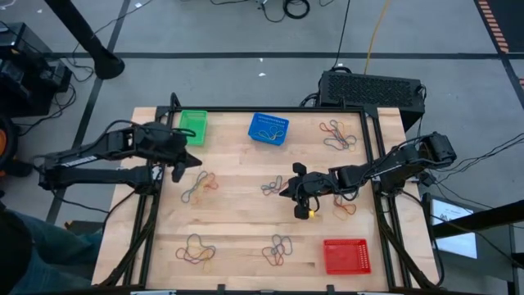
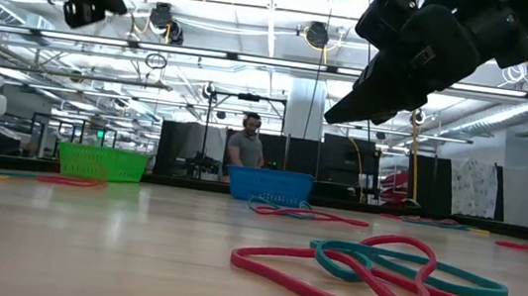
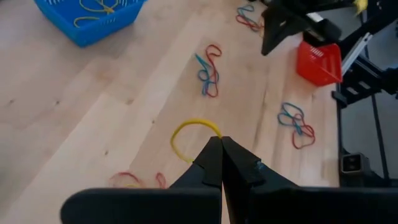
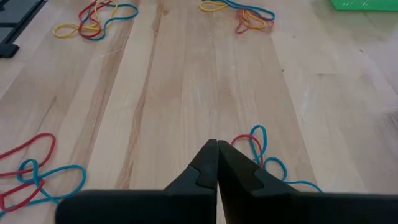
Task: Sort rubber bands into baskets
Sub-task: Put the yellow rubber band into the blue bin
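Left end effector (image 1: 178, 170) clenched on a yellow rubber band, poised over the tabletop (image 1: 237, 213) just beside the green basket (image 1: 193, 125), above a cluster of rubber bands (image 1: 199, 186). Blue basket (image 1: 268, 128) at the far middle with yellow bands inside; more loops scattered in clusters across the wood. Right end effector (image 1: 298, 197) clenched and empty near the centre, red basket (image 1: 345, 256) at the near right corner.
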Robot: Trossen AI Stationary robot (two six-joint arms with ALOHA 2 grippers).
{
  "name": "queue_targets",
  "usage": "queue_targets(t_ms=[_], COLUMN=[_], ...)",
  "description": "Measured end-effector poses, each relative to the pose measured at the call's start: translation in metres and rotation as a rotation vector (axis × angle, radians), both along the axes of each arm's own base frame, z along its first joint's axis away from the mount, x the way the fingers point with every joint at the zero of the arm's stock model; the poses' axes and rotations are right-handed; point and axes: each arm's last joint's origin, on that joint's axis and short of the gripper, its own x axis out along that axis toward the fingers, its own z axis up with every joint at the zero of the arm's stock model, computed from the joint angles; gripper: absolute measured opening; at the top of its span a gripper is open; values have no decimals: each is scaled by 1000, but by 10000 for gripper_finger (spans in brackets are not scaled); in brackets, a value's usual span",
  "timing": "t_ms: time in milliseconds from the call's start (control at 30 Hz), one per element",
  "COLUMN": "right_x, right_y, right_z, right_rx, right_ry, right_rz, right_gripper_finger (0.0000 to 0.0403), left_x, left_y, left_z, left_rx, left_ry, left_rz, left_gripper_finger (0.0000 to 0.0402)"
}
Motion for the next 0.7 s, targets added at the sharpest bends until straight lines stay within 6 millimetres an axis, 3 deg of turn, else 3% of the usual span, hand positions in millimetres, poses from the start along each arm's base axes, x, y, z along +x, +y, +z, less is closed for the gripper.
queue_targets(t_ms=[167,367,500,700], right_x=[1,3,4,4], right_y=[-2,-6,-12,-28], right_z=[2,3,3,2], right_rx=[3,-5,-7,-18], right_ry=[-22,-37,-37,-24], right_rz=[-8,-14,-35,-89], right_gripper_finger=[0,0,0,0], left_x=[-8,2,25,81], left_y=[-2,3,11,25], left_z=[12,7,-4,-26], left_rx=[50,90,142,243], left_ry=[-37,25,99,62], left_rz=[37,91,127,21], left_gripper_finger=[0,0,0,0])
